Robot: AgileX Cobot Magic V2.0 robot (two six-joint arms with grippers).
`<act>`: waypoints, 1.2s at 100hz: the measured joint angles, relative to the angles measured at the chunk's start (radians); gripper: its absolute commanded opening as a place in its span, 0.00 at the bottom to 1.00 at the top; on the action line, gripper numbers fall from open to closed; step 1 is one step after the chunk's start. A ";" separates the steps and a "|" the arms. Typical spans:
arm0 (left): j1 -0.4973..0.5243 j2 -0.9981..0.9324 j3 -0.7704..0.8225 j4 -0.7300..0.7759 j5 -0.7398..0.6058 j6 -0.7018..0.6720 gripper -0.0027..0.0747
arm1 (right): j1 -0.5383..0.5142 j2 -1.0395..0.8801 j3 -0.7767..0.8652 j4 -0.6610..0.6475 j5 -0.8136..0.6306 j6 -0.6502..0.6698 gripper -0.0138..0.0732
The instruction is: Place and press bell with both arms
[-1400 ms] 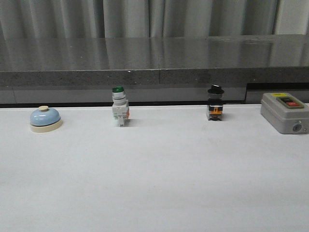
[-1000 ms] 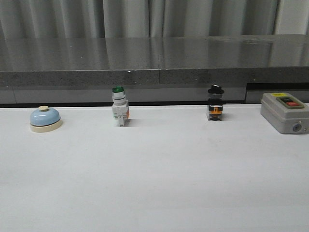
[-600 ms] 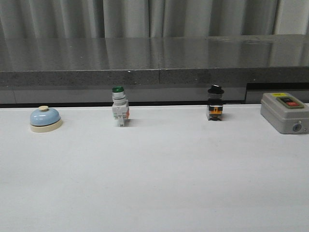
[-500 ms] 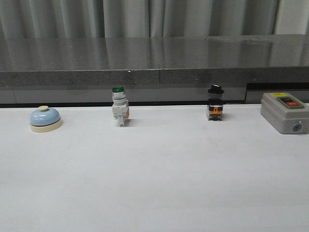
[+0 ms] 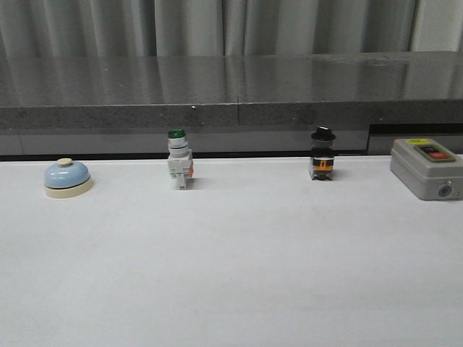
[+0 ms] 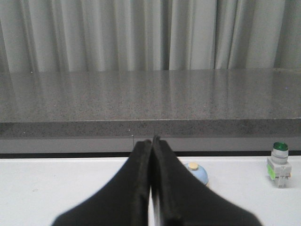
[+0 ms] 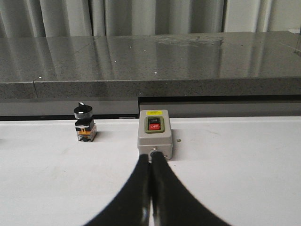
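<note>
The light-blue bell (image 5: 68,178) with cream base and cream button sits at the far left of the white table, near the back edge. Neither arm shows in the front view. In the left wrist view my left gripper (image 6: 151,140) is shut and empty; the bell (image 6: 196,173) peeks out beside its fingers, farther off. In the right wrist view my right gripper (image 7: 150,157) is shut and empty, its tips in line with the grey box (image 7: 155,134).
A white green-capped push-button switch (image 5: 179,169) and a black-knobbed switch (image 5: 323,164) stand along the back of the table. The grey box (image 5: 427,168) with red and green buttons sits at the far right. A dark stone ledge (image 5: 231,94) runs behind the table.
</note>
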 measured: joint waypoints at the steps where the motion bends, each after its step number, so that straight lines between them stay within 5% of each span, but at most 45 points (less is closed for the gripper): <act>1: 0.000 0.009 -0.011 -0.001 0.002 0.000 0.01 | 0.000 0.000 0.000 0.000 0.000 0.000 0.09; 89: -0.010 0.933 -0.665 -0.032 0.299 0.000 0.02 | 0.000 0.000 0.000 0.000 0.000 0.000 0.09; 105: -0.067 1.086 -0.749 -0.032 0.299 0.022 0.18 | 0.000 0.000 0.000 0.000 0.000 0.000 0.09; 120: -0.131 1.230 -0.820 -0.032 0.299 0.049 0.56 | 0.000 0.000 0.000 0.000 0.000 0.000 0.09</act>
